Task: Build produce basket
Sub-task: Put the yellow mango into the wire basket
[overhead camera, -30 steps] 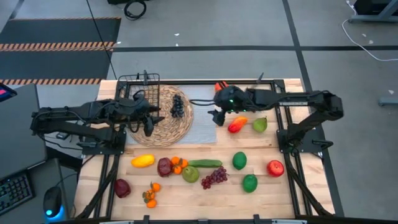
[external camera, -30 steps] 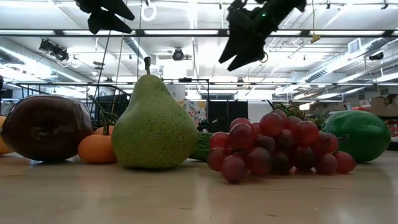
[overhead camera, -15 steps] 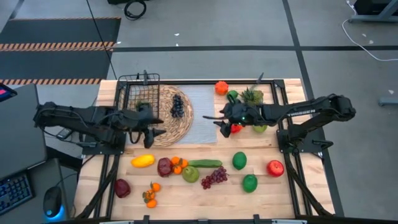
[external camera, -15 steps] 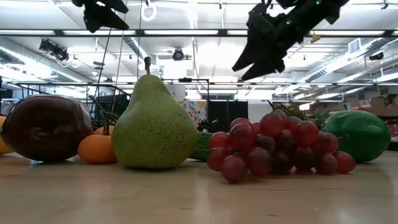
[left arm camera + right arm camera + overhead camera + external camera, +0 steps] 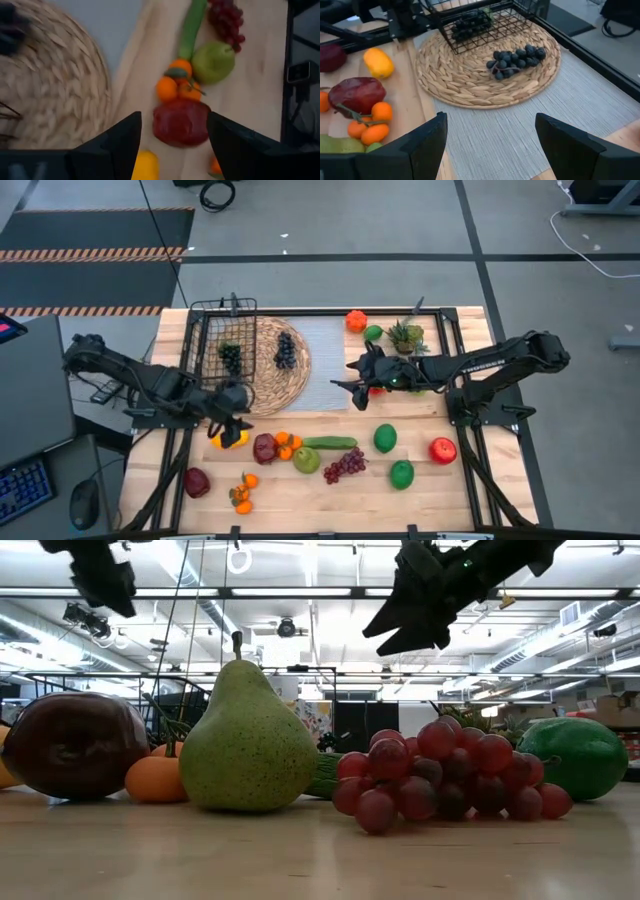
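The black wire basket (image 5: 224, 340) stands on the left part of the round woven mat (image 5: 272, 380), with a bunch of dark grapes (image 5: 470, 22) lying in it. A second dark bunch (image 5: 285, 350) lies on the mat. My left gripper (image 5: 233, 428) hangs open above the yellow mango (image 5: 227, 439); in its wrist view (image 5: 174, 120) a dark red apple (image 5: 181, 122) lies beyond the fingers. My right gripper (image 5: 345, 385) is open above the grey placemat's (image 5: 325, 340) right edge, pointing toward the mat (image 5: 491, 120).
Along the near half lie oranges (image 5: 287, 445), a cucumber (image 5: 330, 443), a pear (image 5: 306, 460), red grapes (image 5: 345, 465), limes (image 5: 385, 438), a red apple (image 5: 443, 450). At the far right stand an orange (image 5: 356, 320) bell pepper and a spiky plant (image 5: 405, 335).
My left gripper has swung from over the mat's left part toward the table's near edge, come down and tipped further down, and now hangs over the yellow mango. My right gripper has moved toward the near edge and sunk a little. Both have stayed open.
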